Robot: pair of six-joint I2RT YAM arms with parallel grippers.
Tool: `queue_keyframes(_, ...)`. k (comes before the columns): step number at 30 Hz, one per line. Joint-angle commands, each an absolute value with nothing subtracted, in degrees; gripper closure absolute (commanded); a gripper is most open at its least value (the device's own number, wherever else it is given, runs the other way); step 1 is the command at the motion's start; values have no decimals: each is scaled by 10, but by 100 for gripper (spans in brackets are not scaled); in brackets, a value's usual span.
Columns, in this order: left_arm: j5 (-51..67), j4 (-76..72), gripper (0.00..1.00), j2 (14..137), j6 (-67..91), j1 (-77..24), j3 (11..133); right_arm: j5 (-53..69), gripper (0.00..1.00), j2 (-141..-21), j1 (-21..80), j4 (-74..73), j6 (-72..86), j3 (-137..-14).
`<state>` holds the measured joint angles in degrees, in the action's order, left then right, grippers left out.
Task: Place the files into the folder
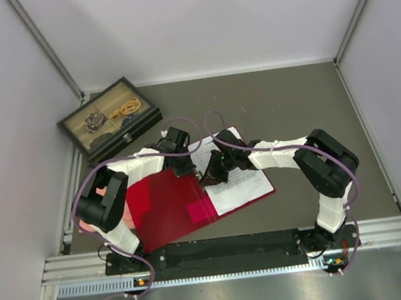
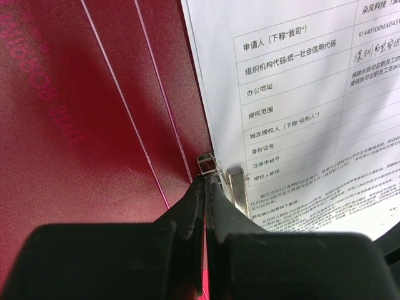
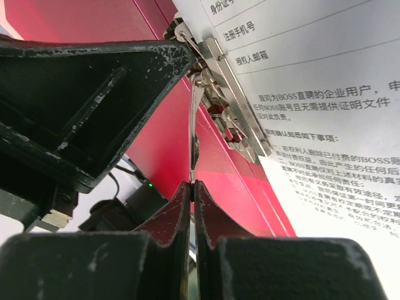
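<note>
1. Closest in, the right gripper has its jaws pinched together on the thin wire lever of the metal clip.
2. The left gripper is closed tight, with its tips touching the clip's end.
3. The red folder lies open mid-table, toward six o'clock, with the files on its three o'clock half.
4. A glass-lidded jewellery box sits at ten o'clock.

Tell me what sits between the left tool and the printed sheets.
The folder's metal clip: the left wrist view shows it just beyond the shut left tool's tips, against the edge of the sheets.
</note>
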<state>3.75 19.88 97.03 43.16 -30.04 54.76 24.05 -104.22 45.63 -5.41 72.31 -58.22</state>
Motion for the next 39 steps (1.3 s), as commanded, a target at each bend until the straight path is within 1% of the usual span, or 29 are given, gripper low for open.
queue_keyframes(1,-13,201,100,984,393,-297,541,232,100,-1049,445,-87,667,-549)
queue_keyframes(8,-18,205,100,983,389,-296,540,240,100,-1043,422,-72,635,-504)
queue_keyframes(23,-24,208,100,978,401,-296,533,262,100,-1067,396,-15,599,-454)
queue_keyframes(33,-21,198,100,977,417,-297,524,274,100,-1094,389,-4,577,-442)
queue_keyframes(36,-19,196,100,982,417,-297,522,285,100,-1103,384,28,563,-435)
queue_keyframes(39,-19,194,100,983,417,-297,519,289,100,-1100,381,31,556,-425)
